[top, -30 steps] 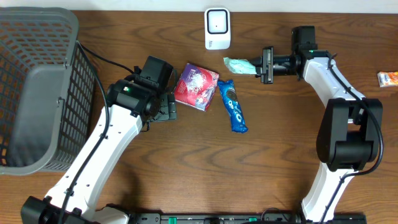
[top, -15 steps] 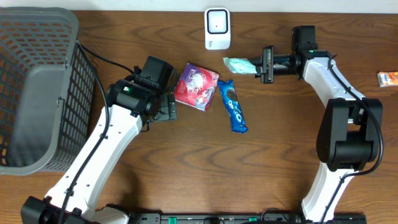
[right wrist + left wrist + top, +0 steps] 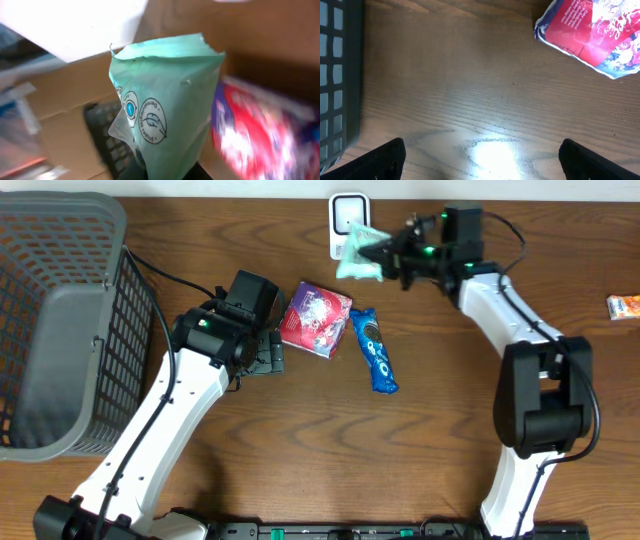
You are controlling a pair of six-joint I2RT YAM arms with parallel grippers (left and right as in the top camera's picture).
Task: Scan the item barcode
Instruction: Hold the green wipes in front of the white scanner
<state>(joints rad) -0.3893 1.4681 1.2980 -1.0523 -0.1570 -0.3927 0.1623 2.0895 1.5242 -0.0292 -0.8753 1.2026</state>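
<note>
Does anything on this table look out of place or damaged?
Nothing spilled or torn. One small orange packet sits alone at the far right edge, apart from the red pack and blue biscuit pack mid-table. The right pincer holds the green packet up by the scanner.

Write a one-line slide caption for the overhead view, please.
Barcode scan: the right gripper holds a pale green packet at the white scanner; the open left gripper sits beside a red packet.

Overhead: bright and even; soft shadows fell left of the red packet (image 3: 316,318).
Left wrist: white glare sat on the table (image 3: 445,75) below the red packet.
Right wrist: red packet was blurred; green packet (image 3: 165,95) beside it was sharp.
</note>
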